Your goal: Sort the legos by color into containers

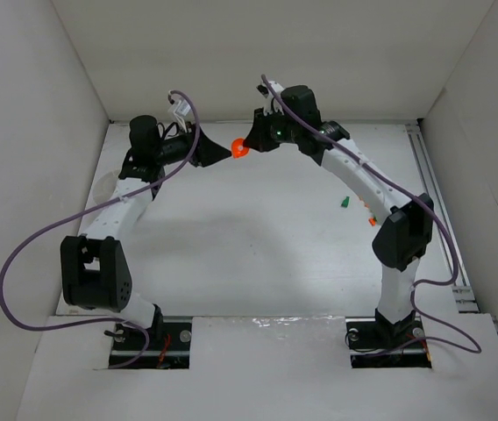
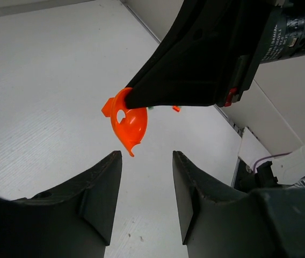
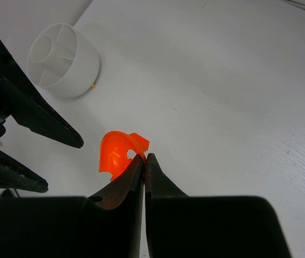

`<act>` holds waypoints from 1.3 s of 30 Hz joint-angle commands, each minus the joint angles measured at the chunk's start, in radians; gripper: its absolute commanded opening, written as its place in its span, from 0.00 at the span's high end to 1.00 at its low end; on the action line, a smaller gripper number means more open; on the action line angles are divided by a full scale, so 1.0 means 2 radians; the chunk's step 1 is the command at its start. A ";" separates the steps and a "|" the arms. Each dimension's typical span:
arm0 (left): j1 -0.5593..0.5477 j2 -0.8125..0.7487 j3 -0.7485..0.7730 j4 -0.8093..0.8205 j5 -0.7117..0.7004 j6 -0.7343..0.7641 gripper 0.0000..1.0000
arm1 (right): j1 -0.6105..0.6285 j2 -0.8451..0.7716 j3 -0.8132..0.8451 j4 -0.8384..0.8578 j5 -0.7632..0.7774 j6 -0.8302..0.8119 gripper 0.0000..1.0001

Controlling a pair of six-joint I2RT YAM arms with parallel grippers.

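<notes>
My right gripper (image 1: 251,140) (image 3: 144,157) is shut on the rim of an orange cone-shaped lego piece (image 1: 239,147) (image 3: 115,153) and holds it above the table at the back. My left gripper (image 1: 220,152) (image 2: 147,156) is open and empty, its fingertips just short of the piece (image 2: 130,122), one to each side of it and not touching it. A round white container (image 3: 61,59) with inner dividers stands on the table beyond the left fingers (image 3: 45,121). A green lego (image 1: 344,203) and small orange legos (image 1: 372,219) lie beside the right arm.
White walls close the table in at the back and on both sides. A metal rail (image 1: 437,210) runs along the table's right edge. Purple cables (image 1: 21,263) loop off both arms.
</notes>
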 commanded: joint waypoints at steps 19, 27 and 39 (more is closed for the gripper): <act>-0.006 0.007 0.019 0.017 -0.043 0.010 0.75 | 0.030 0.013 0.050 0.010 -0.012 0.034 1.00; -0.006 0.007 0.019 -0.005 -0.057 0.020 1.00 | 0.035 0.013 0.050 0.015 -0.005 0.034 1.00; 0.020 -0.100 -0.009 -0.196 -0.196 0.158 1.00 | 0.020 -0.061 -0.026 0.020 0.030 -0.013 0.37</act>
